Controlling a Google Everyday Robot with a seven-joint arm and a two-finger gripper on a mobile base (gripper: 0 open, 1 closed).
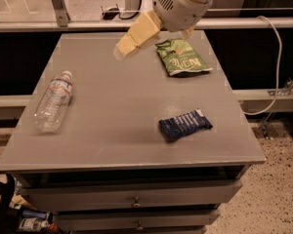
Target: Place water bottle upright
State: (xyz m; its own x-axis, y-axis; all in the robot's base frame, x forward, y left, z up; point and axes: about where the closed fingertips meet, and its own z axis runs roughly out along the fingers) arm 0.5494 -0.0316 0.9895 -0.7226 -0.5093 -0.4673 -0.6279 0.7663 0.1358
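Observation:
The water bottle (53, 100) lies on its side near the left edge of the grey table (112, 111). It is clear and ribbed, and its white cap points toward the far side. A pale label with red marks sits near its shoulder. My gripper (124, 47), cream-coloured, hangs over the far middle of the table, pointing down and to the left. It is well to the right of the bottle and farther back, and it does not touch the bottle. It holds nothing that I can see.
A green snack bag (181, 57) lies at the far right, just right of the gripper. A dark blue snack packet (184, 125) lies at the front right. A white cable (276, 57) hangs past the right edge. Drawers are below the tabletop.

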